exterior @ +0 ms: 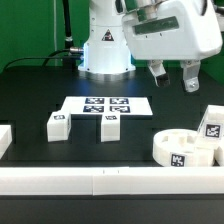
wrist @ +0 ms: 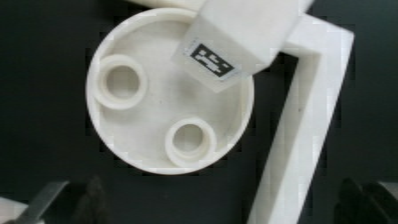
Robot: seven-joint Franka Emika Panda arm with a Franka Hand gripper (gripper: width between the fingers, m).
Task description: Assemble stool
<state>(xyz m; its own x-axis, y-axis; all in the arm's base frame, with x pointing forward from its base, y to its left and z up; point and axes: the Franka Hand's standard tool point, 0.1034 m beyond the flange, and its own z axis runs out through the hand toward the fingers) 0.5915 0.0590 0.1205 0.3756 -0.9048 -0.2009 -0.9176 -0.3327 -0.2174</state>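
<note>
Two white rectangular plastic block legs, the left leg (exterior: 57, 125) and the middle leg (exterior: 110, 127), stand apart on the matte black table (exterior: 30, 95) before a green backdrop (exterior: 25, 30), just in front of the flat white marker board (exterior: 105, 105); at the exterior view's right the white round plastic disc seat (exterior: 185, 148) lies near the long white border rail (exterior: 100, 180), a third tagged leg (exterior: 212, 124) touching it. Above the seat the two-finger gripper (exterior: 173, 76) hangs empty, jaws spread wide. Only the wrist view looks down onto the seat's two round sockets (wrist: 121, 82); only the exterior view shows the marker board and the robot's white base (exterior: 103, 50).
</note>
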